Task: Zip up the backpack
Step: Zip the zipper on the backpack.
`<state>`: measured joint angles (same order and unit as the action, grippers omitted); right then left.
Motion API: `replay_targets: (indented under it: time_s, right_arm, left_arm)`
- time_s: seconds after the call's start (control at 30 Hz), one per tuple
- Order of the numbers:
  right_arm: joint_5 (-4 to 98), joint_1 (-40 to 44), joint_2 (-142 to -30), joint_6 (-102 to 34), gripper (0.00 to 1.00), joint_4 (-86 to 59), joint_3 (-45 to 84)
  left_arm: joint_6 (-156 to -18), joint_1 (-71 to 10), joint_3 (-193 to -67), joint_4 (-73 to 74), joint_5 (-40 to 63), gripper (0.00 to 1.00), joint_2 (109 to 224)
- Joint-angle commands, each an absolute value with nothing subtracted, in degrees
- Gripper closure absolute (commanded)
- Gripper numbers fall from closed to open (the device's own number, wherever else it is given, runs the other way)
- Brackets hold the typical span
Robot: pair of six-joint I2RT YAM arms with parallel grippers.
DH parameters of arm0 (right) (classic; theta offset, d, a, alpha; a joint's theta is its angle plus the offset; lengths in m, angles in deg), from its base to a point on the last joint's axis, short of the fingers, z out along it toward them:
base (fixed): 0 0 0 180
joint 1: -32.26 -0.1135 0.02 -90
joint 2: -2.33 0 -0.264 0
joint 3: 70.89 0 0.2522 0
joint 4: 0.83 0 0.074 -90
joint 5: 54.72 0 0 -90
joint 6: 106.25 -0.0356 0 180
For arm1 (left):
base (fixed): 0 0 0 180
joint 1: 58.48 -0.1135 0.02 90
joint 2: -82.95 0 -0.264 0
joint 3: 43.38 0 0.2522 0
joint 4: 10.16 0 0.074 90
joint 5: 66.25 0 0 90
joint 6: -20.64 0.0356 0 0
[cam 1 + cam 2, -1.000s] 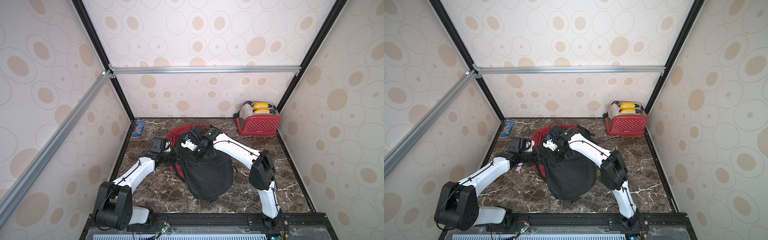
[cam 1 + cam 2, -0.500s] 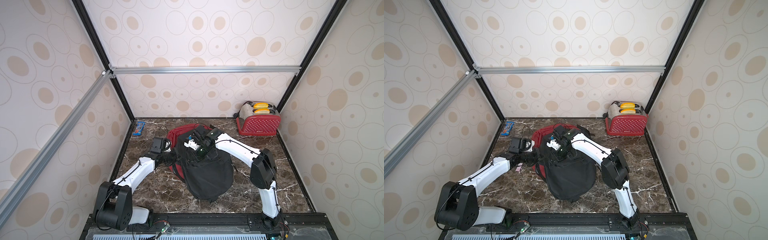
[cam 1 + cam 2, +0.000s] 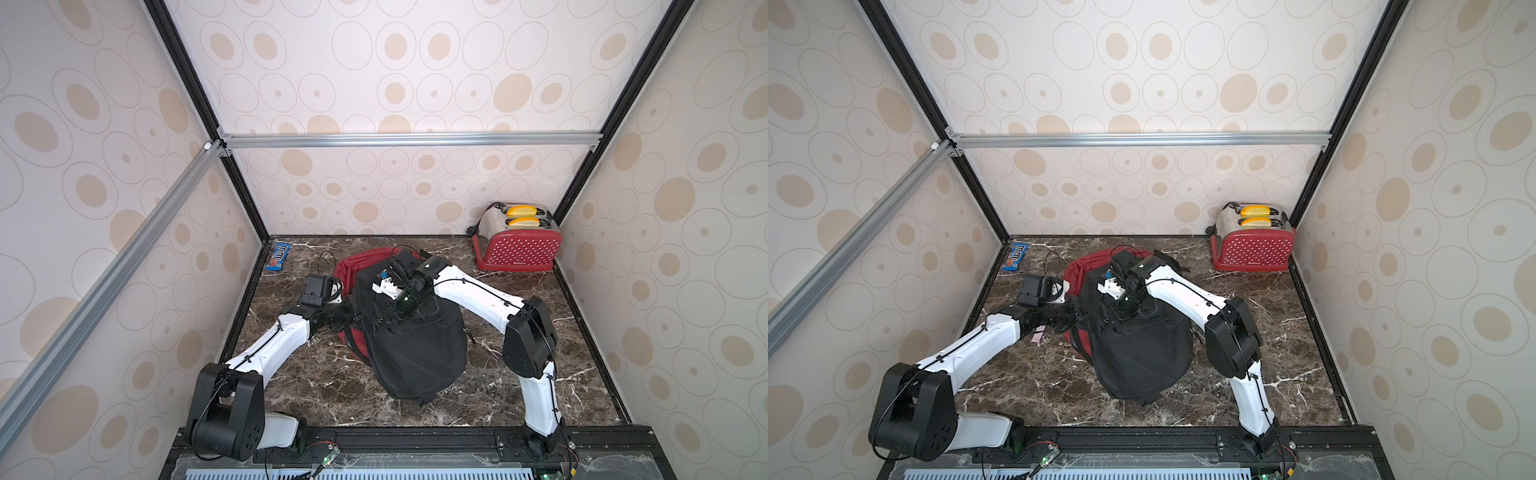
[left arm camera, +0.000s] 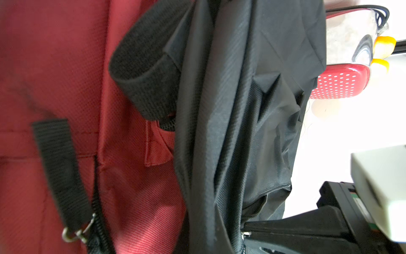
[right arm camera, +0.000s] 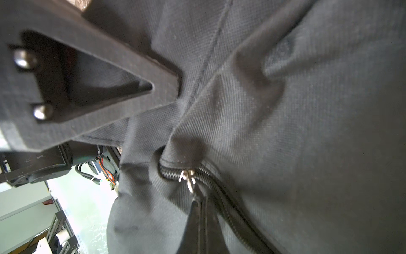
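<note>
**Backpack flat mid-counter, both sets of fingers closed against it**

The backpack lies in the middle of the marble counter. Its long axis runs from 12 to 6 o'clock, leaning slightly toward 11 at the far end. The red back panel and top end point to 12. The rounded black bottom points to 6, toward the robot's base. The black front faces up and is bunched at the upper half.

The left fingers are closed at the backpack's 9 o'clock edge, where black cloth meets red. The pictures do not show whether they pinch anything.

The right fingers point down onto the black front, just toward 12 from its middle, and are closed too. In the right wrist view one left finger presses into folded black cloth. The metal zipper slider sits apart from it, and its pull tab is pinched between the closed right fingertips. The zipper runs on from there. I cannot tell whether cloth is clamped too.

A red toaster stands at 1 o'clock in the far corner. A blue candy packet lies at 11 o'clock by the wall.
</note>
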<state>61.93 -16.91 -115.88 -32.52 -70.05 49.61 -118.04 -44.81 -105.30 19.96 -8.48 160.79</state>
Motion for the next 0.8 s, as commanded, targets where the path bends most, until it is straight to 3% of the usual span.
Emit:
replay_targets:
  time_s: [0.0,0.43,0.77]
  right_arm:
    - [59.59,-16.57,-116.43,-31.2,1.0,-76.67,52.56]
    - [60.61,-16.71,-125.22,-32.5,1.0,-91.04,67.24]
    - [56.13,-16.79,-127.63,-33.87,1.0,-93.62,69.14]
  left_arm:
    - [-118.49,-44.59,-108.29,18.98,-8.4,1.0,159.78]
    - [-119.36,-44.51,-108.91,18.37,-8.94,1.0,159.15]
    - [-119.89,-44.59,-108.52,17.61,-9.36,1.0,158.72]
